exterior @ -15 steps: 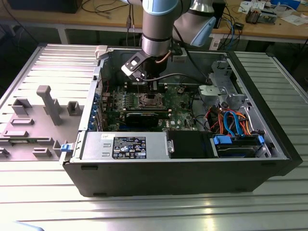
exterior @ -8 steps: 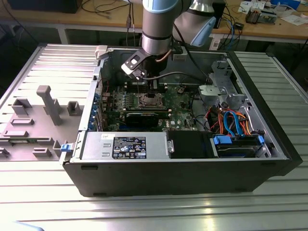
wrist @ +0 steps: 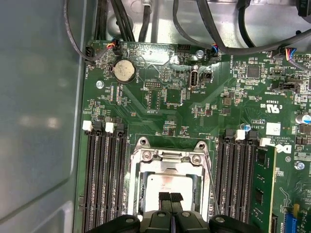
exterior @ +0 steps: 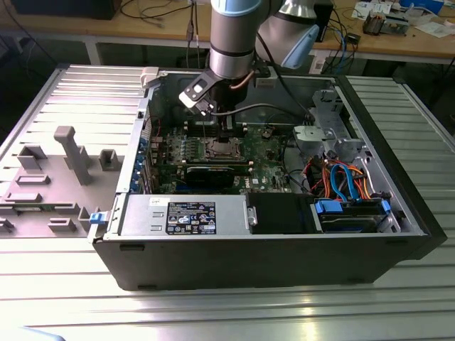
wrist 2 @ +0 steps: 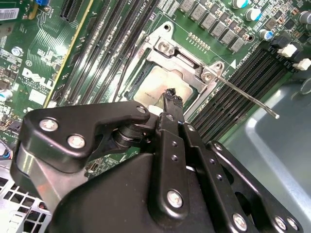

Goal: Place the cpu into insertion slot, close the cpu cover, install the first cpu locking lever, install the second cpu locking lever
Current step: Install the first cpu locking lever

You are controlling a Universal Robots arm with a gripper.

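Observation:
The cpu lies in the insertion slot on the green board, its silver-tan top showing through the window of the cpu cover. The cover lies down flat over it. A thin wire locking lever sticks out free from one socket corner; in the first wrist view it runs along the socket's side. My gripper hangs just above the cpu's edge, fingers shut together with nothing held. The black fingertips point at the chip. In the exterior view the gripper is inside the open case.
Black memory slots flank the socket on both sides. A coin battery and cables sit further along the board. The power supply and the drive bay with blue clips line the case front. A grey fixture stands at the exterior view's left.

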